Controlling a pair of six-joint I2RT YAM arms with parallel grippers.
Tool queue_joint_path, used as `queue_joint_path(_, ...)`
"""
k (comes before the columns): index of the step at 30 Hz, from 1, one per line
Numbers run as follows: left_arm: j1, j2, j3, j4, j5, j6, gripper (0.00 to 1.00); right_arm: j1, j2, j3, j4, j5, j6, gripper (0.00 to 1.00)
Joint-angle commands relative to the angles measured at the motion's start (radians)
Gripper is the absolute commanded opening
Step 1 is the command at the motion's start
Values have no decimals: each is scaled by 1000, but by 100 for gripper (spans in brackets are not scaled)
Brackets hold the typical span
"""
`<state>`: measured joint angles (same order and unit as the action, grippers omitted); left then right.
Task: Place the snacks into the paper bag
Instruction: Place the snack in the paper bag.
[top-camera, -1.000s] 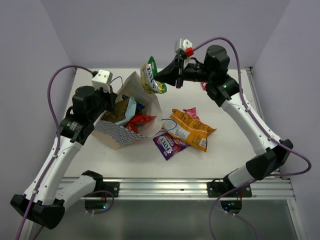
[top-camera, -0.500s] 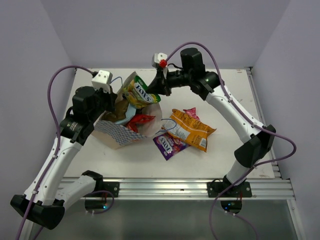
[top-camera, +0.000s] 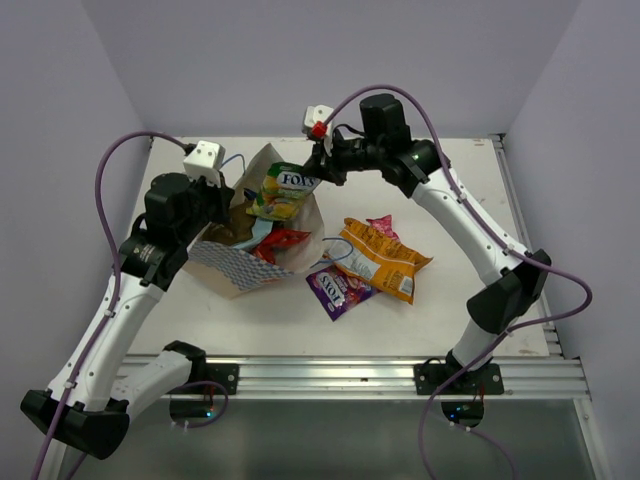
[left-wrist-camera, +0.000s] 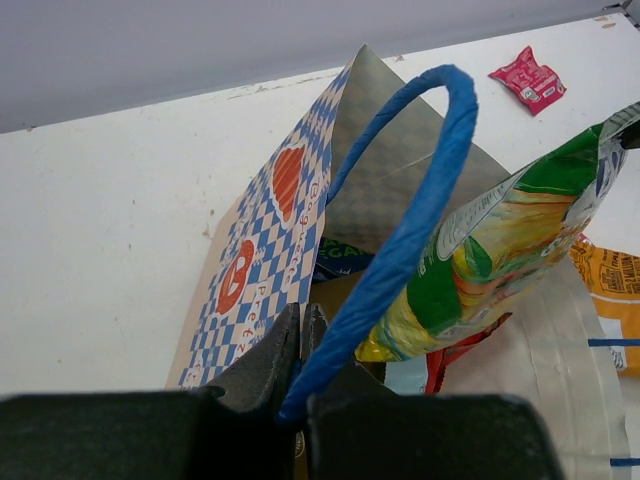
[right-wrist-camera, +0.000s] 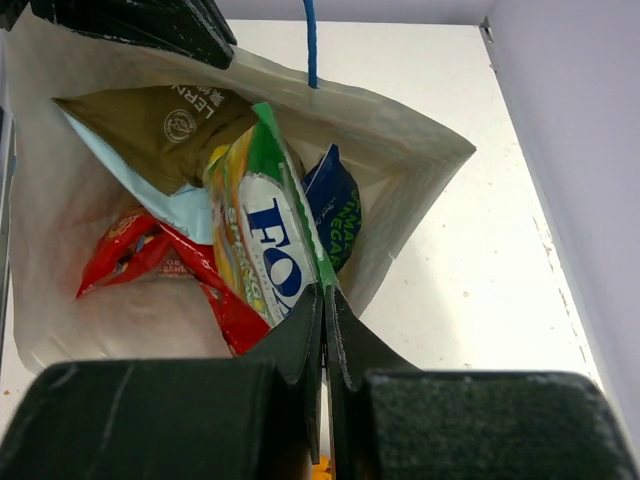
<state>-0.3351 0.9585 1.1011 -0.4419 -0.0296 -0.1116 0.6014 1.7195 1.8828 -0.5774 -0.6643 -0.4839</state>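
White worktop (top-camera: 470, 190), on which are laid the checkered paper bag (top-camera: 240, 268), an orange chip bag (top-camera: 385, 260), a purple pack (top-camera: 340, 290) touching it, and a small red packet (left-wrist-camera: 528, 78) well apart.

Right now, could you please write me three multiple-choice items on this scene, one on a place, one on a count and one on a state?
1. Where is the yellow-green snack pack?
A. Flat on the table
B. Over the mouth of the paper bag, partly inside
C. Behind the left arm

2. How many snack packs lie on the table outside the bag?
A. One
B. Six
C. Four

3. What is the left claw doing?
A. Pinching the bag's blue handle
B. Hanging open over the table
C. Holding an orange pack

Answers:
1 B: the right claw holds the pack by its edge, down in the open bag.
2 C: orange, purple, pink, and a small red one at the back.
3 A: its fingers are closed on the cord.
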Motion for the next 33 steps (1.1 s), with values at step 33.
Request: queue_joint_path(33,1,-27,3,17,10,-8,0,49,-46,-43,234,394,266,0)
